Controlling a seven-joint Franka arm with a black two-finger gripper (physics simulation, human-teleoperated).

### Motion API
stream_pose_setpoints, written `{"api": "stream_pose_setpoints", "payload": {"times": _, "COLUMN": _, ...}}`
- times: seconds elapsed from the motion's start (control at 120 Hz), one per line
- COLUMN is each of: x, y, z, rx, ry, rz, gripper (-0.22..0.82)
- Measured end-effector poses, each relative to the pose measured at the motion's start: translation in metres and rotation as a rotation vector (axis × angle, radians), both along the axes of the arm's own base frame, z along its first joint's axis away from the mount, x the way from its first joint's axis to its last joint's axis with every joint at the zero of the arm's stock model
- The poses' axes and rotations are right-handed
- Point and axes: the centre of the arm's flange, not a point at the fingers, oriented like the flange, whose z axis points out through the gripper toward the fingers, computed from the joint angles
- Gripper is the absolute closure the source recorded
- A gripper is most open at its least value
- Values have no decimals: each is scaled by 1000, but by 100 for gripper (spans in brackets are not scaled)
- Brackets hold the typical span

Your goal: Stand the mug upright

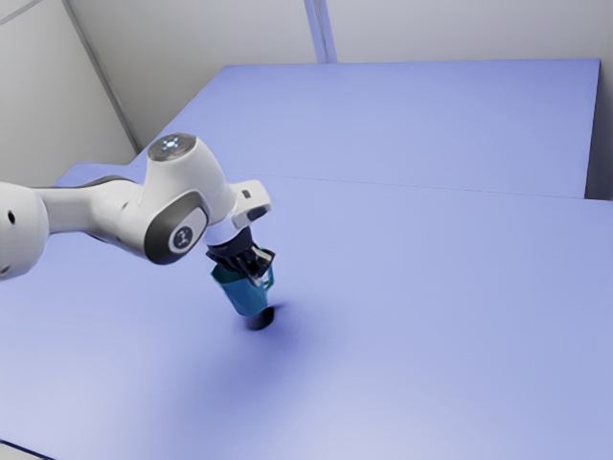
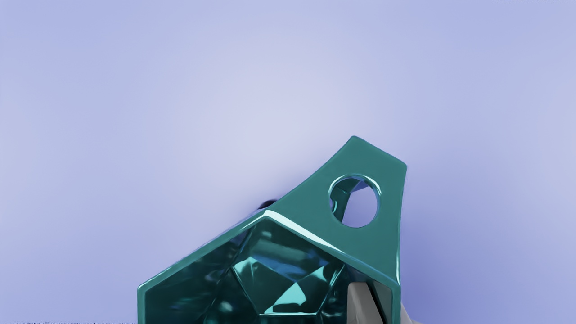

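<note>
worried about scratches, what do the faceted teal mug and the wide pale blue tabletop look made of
The faceted teal mug looks like glossy glazed ceramic, from the crisp bright reflections inside; enamelled metal or hard plastic is possible. The wide pale blue tabletop could be laminate or painted board, satin-smooth, with no visible grain.

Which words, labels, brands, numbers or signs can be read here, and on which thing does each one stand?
No word, brand or number can be read.
Pale sign on the dark round joint cap of the white jointed robot arm: too small to read.
Glowing sign on its dark upper disc: too small too.
Teal faceted mug: no text visible.
</note>
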Motion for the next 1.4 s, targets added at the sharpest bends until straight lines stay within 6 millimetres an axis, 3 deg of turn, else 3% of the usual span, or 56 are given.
{"api": "stream_pose_setpoints", "payload": {"times": 0.333, "x": 2, "y": 9, "z": -31, "rx": 4, "ry": 45, "rz": 48, "gripper": 78}}
{"api": "stream_pose_setpoints", "payload": {"times": 0.5, "x": 3, "y": 8, "z": -34, "rx": 1, "ry": 42, "rz": 58, "gripper": 78}}
{"api": "stream_pose_setpoints", "payload": {"times": 0.733, "x": 3, "y": 8, "z": -21, "rx": -5, "ry": 19, "rz": 65, "gripper": 31}}
{"api": "stream_pose_setpoints", "payload": {"times": 0.875, "x": -1, "y": 0, "z": 0, "rx": -8, "ry": -12, "rz": 51, "gripper": 16}}
{"api": "stream_pose_setpoints", "payload": {"times": 1.067, "x": -3, "y": -1, "z": 33, "rx": -13, "ry": -43, "rz": 54, "gripper": 7}}
{"api": "stream_pose_setpoints", "payload": {"times": 1.208, "x": 20, "y": -4, "z": 85, "rx": -18, "ry": -82, "rz": 57, "gripper": 3}}
{"api": "stream_pose_setpoints", "payload": {"times": 1.4, "x": 38, "y": -4, "z": 137, "rx": 8, "ry": -47, "rz": 41, "gripper": 1}}
